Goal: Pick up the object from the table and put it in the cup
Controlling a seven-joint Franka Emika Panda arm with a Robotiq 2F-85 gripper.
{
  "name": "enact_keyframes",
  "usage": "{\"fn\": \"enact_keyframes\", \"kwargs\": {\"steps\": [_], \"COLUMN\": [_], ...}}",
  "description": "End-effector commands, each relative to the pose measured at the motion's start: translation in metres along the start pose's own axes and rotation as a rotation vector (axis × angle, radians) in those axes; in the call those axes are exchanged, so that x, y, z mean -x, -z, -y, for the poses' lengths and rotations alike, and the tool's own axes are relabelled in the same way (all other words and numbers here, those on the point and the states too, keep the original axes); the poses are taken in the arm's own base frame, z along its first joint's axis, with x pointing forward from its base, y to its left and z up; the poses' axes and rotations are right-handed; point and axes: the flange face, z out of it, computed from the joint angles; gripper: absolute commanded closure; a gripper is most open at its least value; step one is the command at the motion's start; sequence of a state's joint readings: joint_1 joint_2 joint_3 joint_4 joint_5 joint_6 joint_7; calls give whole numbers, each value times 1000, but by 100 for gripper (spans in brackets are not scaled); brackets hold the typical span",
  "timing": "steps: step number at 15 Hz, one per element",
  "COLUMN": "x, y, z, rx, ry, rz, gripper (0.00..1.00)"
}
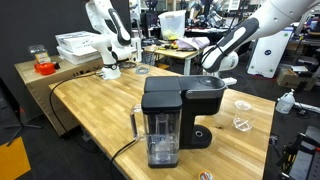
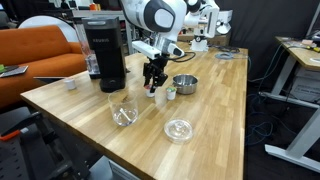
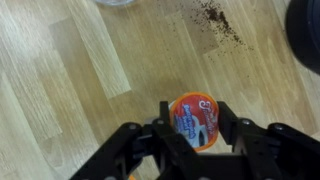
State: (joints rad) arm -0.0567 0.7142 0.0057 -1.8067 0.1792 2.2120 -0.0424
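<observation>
My gripper (image 3: 196,112) is closing on a coffee pod (image 3: 192,124) with an orange rim and a blue and red label. The pod is still on the wooden table (image 2: 215,110). In an exterior view the gripper (image 2: 152,84) hangs between the coffee machine and a metal bowl. The cup (image 2: 123,108) is small, round and clear. It stands on the table in front of the gripper and apart from it. It also shows in an exterior view (image 1: 242,123).
A black coffee machine (image 2: 105,50) with a clear tank (image 1: 160,135) stands beside the gripper. A metal bowl (image 2: 184,84), two small pods (image 2: 165,95) and a flat clear dish (image 2: 178,129) lie close by. Coffee grounds (image 3: 215,20) stain the wood.
</observation>
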Motion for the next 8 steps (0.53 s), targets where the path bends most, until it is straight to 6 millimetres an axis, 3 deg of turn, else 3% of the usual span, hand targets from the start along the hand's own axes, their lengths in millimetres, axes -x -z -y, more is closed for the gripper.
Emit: {"fn": "enact_keyframes", "kwargs": {"steps": [1,4,8], "x": [-4,-2,5], "y": [-2,5,21], "z": [0,3,10], "rx": [9,12,18], "ry": [2,10,31], "rz": [26,23,-1], "gripper": [59,81,84]}}
